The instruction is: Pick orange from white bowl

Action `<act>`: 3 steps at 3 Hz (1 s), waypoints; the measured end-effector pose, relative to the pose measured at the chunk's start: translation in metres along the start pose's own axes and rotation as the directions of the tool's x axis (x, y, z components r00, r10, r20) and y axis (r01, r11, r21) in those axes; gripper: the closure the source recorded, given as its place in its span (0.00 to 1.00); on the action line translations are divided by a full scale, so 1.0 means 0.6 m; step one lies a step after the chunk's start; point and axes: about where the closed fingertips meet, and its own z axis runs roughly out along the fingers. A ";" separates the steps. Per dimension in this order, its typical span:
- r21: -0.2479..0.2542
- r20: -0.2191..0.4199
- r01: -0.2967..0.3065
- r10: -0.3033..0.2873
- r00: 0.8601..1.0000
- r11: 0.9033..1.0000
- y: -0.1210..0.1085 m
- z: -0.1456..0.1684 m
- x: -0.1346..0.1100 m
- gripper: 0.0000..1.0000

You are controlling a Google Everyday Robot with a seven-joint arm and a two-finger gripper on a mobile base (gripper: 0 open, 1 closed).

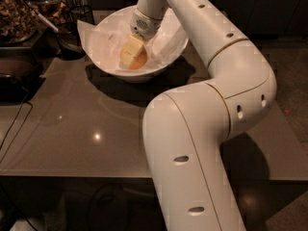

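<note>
The white bowl (pixel 163 64) stands at the back of the table, lined with crumpled white paper. The orange (pixel 140 61) lies at the bottom of the bowl, partly covered. My gripper (pixel 132 59) reaches down into the bowl from the upper right. Its pale yellow fingers (pixel 129 51) lie against the orange on its left side and are still wide open low inside the bowl. The far side of the orange is hidden by the gripper.
My white arm (pixel 207 109) fills the right half of the view, above the grey table (pixel 72 129). Dark glass jars of food (pixel 19 13) and a dark utensil (pixel 57 30) stand at the back left. A black cable (pixel 14 124) runs along the left edge.
</note>
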 end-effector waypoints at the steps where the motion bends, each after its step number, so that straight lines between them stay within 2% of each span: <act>1: -0.007 -0.022 -0.017 0.016 1.000 1.000 -0.003 0.014 0.002 0.24; 3: 0.002 -0.033 -0.011 0.011 0.999 1.000 -0.003 0.012 -0.002 0.71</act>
